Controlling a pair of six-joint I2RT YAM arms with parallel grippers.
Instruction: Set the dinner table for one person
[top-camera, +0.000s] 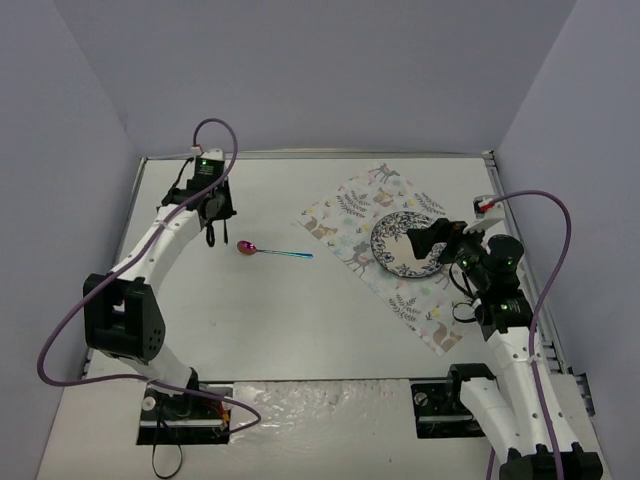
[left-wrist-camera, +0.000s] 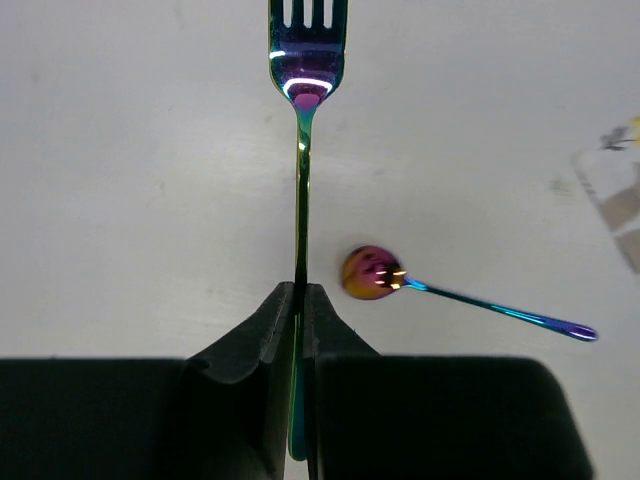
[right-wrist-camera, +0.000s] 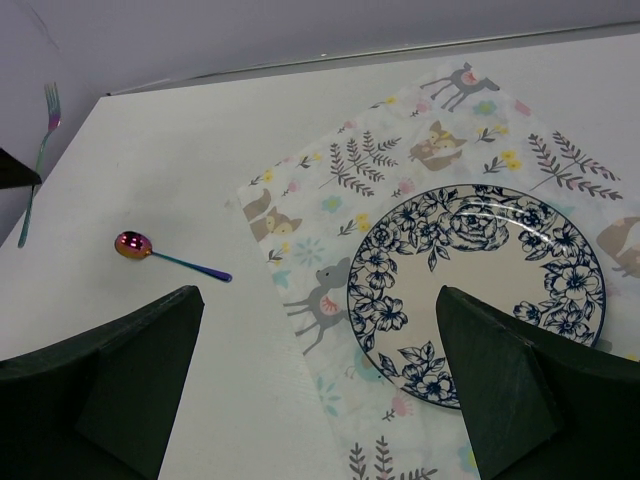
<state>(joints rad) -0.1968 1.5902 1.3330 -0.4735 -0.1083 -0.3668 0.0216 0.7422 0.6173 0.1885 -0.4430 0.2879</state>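
Observation:
The white dinner table (top-camera: 250, 320) carries a pastel animal-print cloth (top-camera: 345, 210) with a blue-flowered plate (top-camera: 392, 258) on it. An iridescent spoon (top-camera: 272, 251) lies on the bare table left of the cloth. My left gripper (top-camera: 212, 222) is shut on the handle of an iridescent fork (left-wrist-camera: 303, 150), tines pointing away; in the left wrist view the gripper (left-wrist-camera: 300, 296) holds it above the table, the spoon (left-wrist-camera: 372, 272) just to its right. My right gripper (right-wrist-camera: 315, 370) is open and empty, hovering over the plate (right-wrist-camera: 480, 290).
Grey walls close in the table on the left, back and right. In the right wrist view the spoon (right-wrist-camera: 165, 255) and the held fork (right-wrist-camera: 40, 150) lie left of the cloth (right-wrist-camera: 330, 200). A metal rim (top-camera: 320, 154) runs along the far edge.

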